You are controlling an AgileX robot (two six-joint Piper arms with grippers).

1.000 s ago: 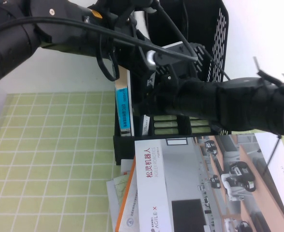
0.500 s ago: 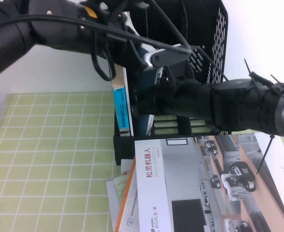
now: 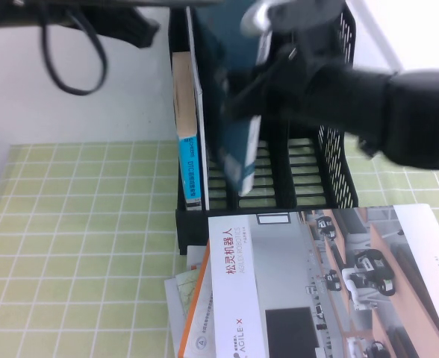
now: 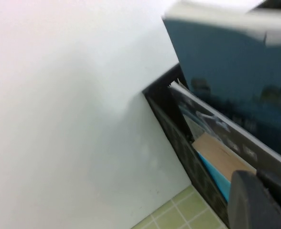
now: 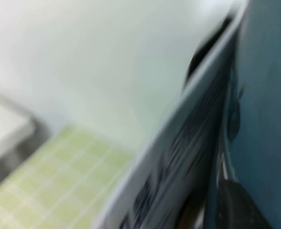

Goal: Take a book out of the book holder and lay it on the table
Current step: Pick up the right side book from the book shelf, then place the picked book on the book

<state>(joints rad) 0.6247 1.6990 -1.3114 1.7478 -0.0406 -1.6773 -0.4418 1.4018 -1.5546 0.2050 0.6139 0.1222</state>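
Note:
The book (image 3: 233, 112), with its dark teal back showing, hangs tilted above the black book holder (image 3: 320, 175). Its lower corner is still over the holder's slots. My right gripper (image 3: 251, 101) reaches in from the right and is shut on the book's edge. In the right wrist view, one dark finger (image 5: 236, 207) presses on the teal cover (image 5: 269, 95). The left wrist view shows the raised book (image 4: 231, 71) above the holder's left wall (image 4: 178, 143), with my left gripper (image 4: 264, 193) close beside that wall. The table (image 3: 78, 239) has a green checked cloth.
A thick blue-spined book (image 3: 192, 168) and a thin white one (image 3: 198, 82) stand in the holder's left compartment. A large brochure with robot photos (image 3: 331, 283) lies on loose papers (image 3: 186, 298) in front of the holder. A white wall rises behind. A black cable loop (image 3: 70, 63) hangs at the upper left.
The right gripper has closed on the book and lifted it up out of the holder. The left arm has moved up and left, mostly out of the high view.

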